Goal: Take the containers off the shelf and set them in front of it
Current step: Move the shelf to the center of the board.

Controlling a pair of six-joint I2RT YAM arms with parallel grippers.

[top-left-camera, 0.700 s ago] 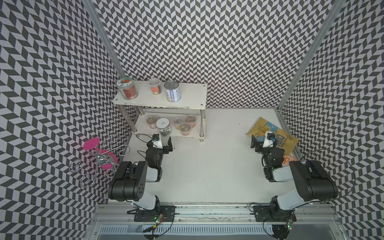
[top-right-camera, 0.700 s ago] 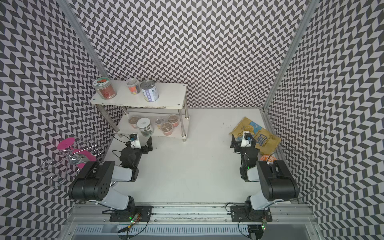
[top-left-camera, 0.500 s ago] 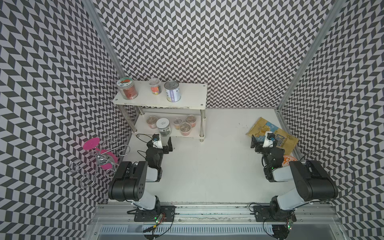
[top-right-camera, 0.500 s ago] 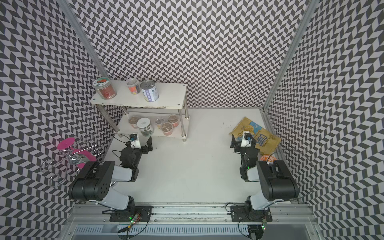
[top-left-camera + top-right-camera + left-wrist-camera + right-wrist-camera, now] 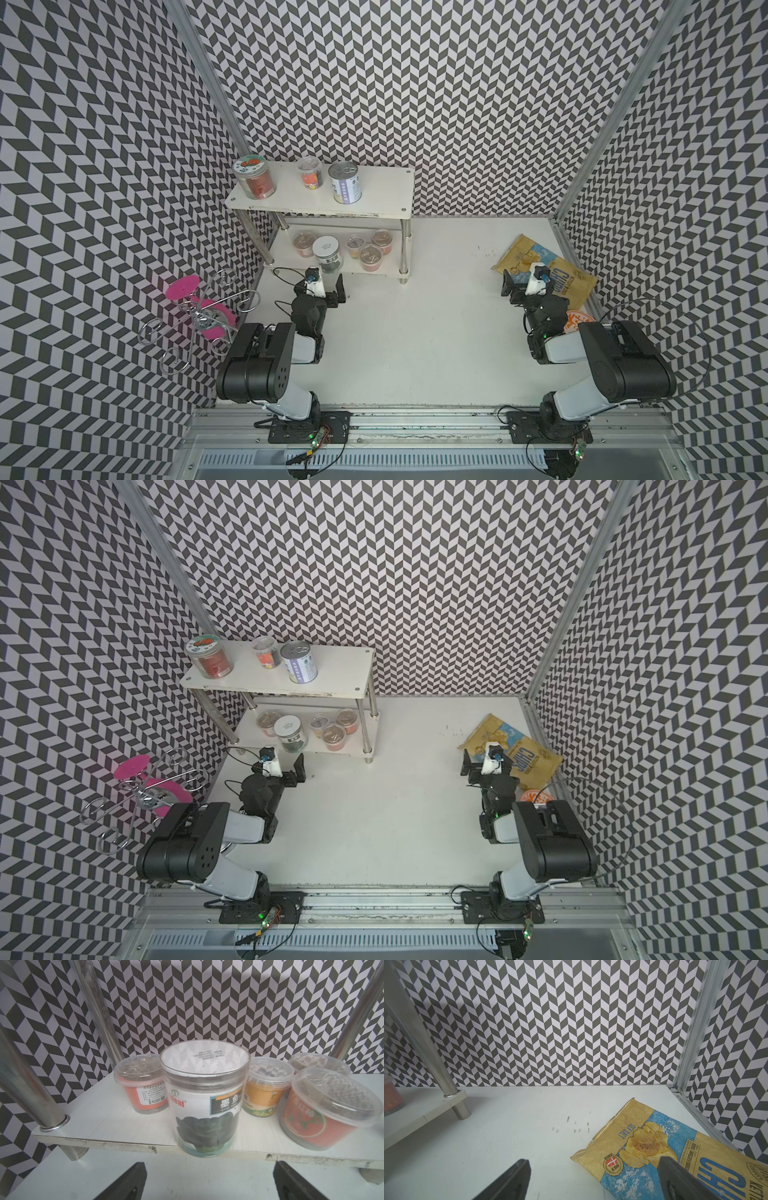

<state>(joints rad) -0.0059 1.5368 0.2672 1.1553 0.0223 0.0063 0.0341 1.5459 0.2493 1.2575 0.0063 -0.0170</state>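
All eight containers stood on the shelf (image 5: pixel 386 195), none yet in front of it. On the top board (image 5: pixel 291 199) were a red jar (image 5: pixel 254 176), a small cup (image 5: pixel 309 172) and the can (image 5: pixel 345 182). On the lower board (image 5: pixel 390 270) a white-lidded jar (image 5: pixel 327 253) stood at the front edge among four cups (image 5: pixel 370 257).

The left gripper (image 5: pixel 323 289) sat low over the table (image 5: pixel 415 332), just short of that jar, its jaws spread wide and empty. Its wrist view showed the jar centred between the fingers (image 5: pixel 128 1182). The right gripper (image 5: pixel 593 1159) was likewise wide and empty, well apart from the shelf, with one finger over the bag (image 5: pixel 654 1147).

The jar looked the likely first pick, and the risks sat close around it. A red cup (image 5: pixel 145 1086) and a yellow cup (image 5: pixel 264 1093) stood just behind it on either side, with a bigger red cup (image 5: pixel 324 1109) near. Fingers pushed in too deep could shove these back or tip them.

The jar's base seemed to reach the board's lip, so a nudge before the jaws closed might topple it onto the table. Its smooth clear wall might slip in a light grip. The top board hung overhead, so lifting before drawing the jar out could strike it. The right arm, if swung across, might drag the bag.
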